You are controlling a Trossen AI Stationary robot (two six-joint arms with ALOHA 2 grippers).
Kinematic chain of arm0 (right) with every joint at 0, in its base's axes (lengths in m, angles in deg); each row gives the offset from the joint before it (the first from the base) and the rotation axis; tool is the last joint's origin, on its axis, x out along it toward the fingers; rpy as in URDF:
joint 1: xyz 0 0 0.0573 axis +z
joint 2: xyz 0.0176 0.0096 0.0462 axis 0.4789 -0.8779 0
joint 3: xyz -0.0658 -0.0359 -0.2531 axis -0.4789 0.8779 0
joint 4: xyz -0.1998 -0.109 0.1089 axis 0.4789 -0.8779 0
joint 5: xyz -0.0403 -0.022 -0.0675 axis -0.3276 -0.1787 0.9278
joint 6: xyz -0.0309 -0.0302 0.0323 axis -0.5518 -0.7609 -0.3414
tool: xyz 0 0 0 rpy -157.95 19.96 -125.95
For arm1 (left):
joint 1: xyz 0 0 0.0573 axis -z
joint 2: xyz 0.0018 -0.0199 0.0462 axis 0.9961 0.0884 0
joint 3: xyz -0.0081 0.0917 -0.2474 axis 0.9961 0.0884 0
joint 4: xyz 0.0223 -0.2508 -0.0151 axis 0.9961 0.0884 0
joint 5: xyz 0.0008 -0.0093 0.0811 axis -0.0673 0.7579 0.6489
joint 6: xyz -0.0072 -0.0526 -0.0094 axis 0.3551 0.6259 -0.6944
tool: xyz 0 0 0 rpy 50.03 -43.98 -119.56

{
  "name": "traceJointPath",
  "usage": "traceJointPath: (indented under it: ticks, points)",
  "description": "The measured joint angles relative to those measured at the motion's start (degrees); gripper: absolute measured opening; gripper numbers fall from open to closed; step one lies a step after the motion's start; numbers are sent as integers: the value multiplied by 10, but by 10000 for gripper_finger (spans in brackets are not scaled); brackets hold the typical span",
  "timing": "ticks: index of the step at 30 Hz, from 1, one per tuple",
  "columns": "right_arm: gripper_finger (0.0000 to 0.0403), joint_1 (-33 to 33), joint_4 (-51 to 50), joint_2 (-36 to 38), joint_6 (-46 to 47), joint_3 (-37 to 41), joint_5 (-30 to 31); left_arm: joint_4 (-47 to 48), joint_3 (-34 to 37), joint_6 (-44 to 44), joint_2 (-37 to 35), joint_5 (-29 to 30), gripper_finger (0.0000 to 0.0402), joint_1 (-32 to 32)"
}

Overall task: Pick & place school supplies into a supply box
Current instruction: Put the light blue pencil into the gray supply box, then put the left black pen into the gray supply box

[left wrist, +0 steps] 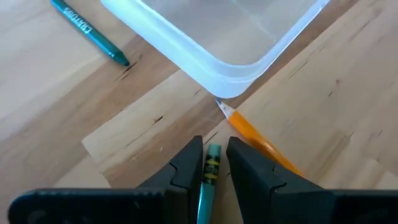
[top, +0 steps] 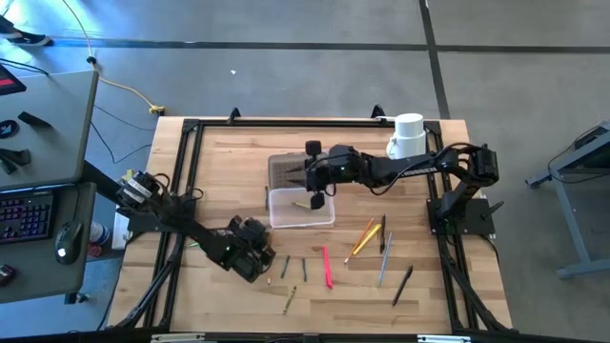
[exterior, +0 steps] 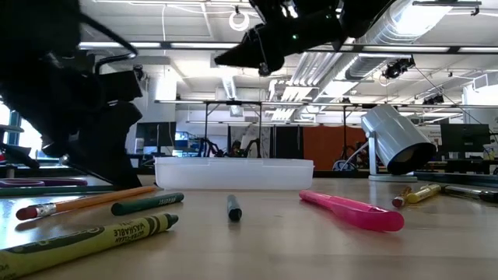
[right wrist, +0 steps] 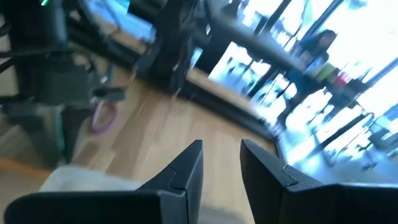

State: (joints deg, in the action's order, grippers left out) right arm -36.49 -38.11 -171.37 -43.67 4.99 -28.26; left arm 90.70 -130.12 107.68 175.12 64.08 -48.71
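Note:
The clear supply box (top: 301, 208) lies open at mid-table, and its grey lid (top: 286, 170) lies flat behind it. My right gripper (right wrist: 221, 146) hovers open above the box (exterior: 233, 173), holding nothing. A yellowish piece (top: 315, 202) lies in the box below it. My left gripper (left wrist: 213, 146) is by the box's near left corner (left wrist: 230, 84), open around a green pencil (left wrist: 210, 171). An orange pencil (left wrist: 252, 134) lies on the table under it, tip at that corner. A pink pen (top: 327, 267) and several other pencils and pens lie near the front edge. The purple scissors (right wrist: 102, 116) lie near the left arm. My left gripper has the green pencil between its two parted fingers, at the yellow-and-black banded end (left wrist: 212, 160). That end lies between the fingertips toward the box corner, so the fingers lie along the pencil. The rest of the pencil is hidden behind the gripper.
A white lamp (top: 408, 135) stands at the far right of the table. A green crayon (left wrist: 90, 31) lies left of the box, and crayons (exterior: 93, 237) and a red-tipped pencil (exterior: 85, 202) lie at the near left. Orange and yellow pencils (top: 363, 238) and dark pens (top: 403, 284) lie right of the pink pen.

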Motion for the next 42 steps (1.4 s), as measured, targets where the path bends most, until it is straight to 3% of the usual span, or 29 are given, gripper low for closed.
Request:
traceJointPath:
  ticks: [6, 13, 21, 25, 30, 42]
  points:
    - [91, 0, 35, 0, -14, 0, 0, -4, 0, 50, 21, 44, 110, 14]
    - [91, 0, 25, 0, -15, 0, 17, -7, 0, 55, 21, 49, 30, 14]
    - [91, 14, 23, 0, 19, 0, 112, 8, 3, 56, -33, 25, 30, 9]
    - [91, 21, 21, 0, 19, 0, 114, 38, 5, 48, -92, -18, 18, 9]
    - [91, 25, 20, 0, 19, 0, 114, 82, 5, 38, -151, -11, 10, 10]
    - [91, 25, 15, 0, -8, 0, 114, 96, 3, 36, -167, 22, 13, 9]
